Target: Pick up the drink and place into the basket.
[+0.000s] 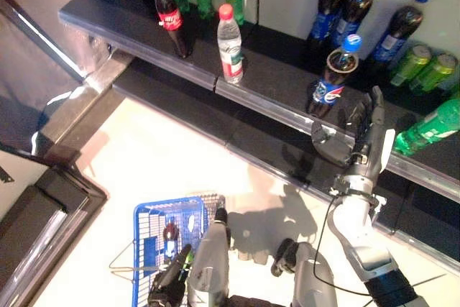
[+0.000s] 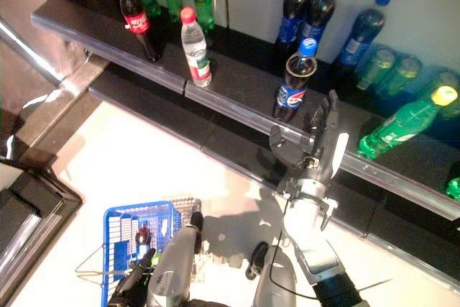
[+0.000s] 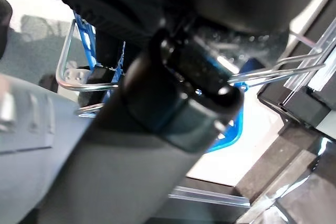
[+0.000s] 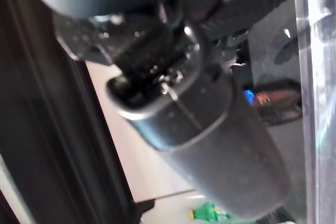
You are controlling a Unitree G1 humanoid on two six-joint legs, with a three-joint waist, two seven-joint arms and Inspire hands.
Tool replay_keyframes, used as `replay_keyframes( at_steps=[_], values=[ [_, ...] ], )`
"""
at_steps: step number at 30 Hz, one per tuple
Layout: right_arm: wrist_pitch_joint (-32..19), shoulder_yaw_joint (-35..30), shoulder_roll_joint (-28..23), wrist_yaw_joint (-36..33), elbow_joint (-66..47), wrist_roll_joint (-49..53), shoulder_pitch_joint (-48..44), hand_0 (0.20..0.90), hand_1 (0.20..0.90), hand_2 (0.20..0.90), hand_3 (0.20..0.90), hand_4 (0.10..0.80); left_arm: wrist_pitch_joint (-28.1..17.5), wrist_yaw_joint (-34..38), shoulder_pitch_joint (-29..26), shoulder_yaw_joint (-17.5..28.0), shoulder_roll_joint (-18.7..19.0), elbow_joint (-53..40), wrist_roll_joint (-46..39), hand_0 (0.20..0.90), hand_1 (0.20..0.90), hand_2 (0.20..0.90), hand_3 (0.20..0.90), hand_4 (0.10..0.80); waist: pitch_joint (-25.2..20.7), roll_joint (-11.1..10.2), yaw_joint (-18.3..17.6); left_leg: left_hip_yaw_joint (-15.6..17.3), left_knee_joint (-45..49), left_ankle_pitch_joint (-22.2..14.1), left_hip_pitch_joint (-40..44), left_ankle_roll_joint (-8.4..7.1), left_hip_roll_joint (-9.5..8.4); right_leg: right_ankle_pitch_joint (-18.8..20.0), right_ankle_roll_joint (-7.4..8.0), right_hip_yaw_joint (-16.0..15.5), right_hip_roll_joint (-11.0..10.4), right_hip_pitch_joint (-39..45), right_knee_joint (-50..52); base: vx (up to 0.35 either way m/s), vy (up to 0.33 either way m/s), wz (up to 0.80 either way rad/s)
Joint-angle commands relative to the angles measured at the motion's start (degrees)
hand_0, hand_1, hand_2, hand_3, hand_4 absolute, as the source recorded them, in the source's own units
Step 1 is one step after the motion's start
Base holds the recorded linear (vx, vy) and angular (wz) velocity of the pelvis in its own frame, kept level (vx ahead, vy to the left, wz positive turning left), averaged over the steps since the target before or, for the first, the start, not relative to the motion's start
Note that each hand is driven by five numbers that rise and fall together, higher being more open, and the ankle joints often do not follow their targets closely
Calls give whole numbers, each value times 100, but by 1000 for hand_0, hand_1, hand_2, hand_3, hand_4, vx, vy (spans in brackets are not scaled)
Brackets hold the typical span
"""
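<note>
Low beside the blue basket [image 1: 169, 229] hangs the left hand [image 1: 167, 289] — fingers not discernible — while the right hand [image 1: 357, 138], fingers straight and spread, is raised just right of the upright cola bottle [image 1: 332, 75] on the shelf [image 1: 259, 80] — the nearer hand.

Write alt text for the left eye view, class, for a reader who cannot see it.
The robot's right hand, fingers straight, reaches up to a dark shelf just below a blue-capped cola bottle. Other bottles stand along the shelf, a green bottle standing at right. The left hand holds the wire handle of a blue basket on the pale floor.
</note>
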Motion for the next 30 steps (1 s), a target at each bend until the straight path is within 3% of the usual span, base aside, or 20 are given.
replay_keyframes(
  at_steps=[1, 10, 23, 30],
  values=[
    [-329, -204, 42, -356, -289, -617, -881, 900, 900, 900, 900, 800, -435, -1072, -8, -152, 508, -1232, 258, 300, 300, 300, 200, 100, -70, -152, 46, 110, 206, 609, -471, 343, -382, 866, 370, 87, -100, 513, -797, -75, -37, -3],
    [-367, -520, 63, -992, 183, -427, -1815, 900, 900, 900, 900, 800, -586, -1037, -556, -116, 700, -1320, 156, 300, 300, 300, 200, 100, -70, -367, 125, 147, -90, 404, -901, 428, -371, 1090, 473, 25, -23, 348, -1582, -99, -60, 0],
    [-497, -880, -42, -971, 708, 497, -2862, 900, 900, 900, 900, 800, -659, -784, -1055, -165, 684, -1385, 325, 300, 300, 300, 200, 100, -70, -522, 222, 134, -334, 344, -1161, 485, -392, 1106, 416, -52, 67, 74, -1913, -24, -24, 2],
    [-396, -959, -69, -955, 749, 553, -3220, 900, 900, 900, 900, 800, -697, -740, -1191, -192, 625, -1336, 398, 300, 300, 300, 200, 100, -70, -504, 235, 147, -399, 301, -1179, 539, -446, 1062, 373, -52, 49, -168, -1785, 0, 0, 0]
  ],
)
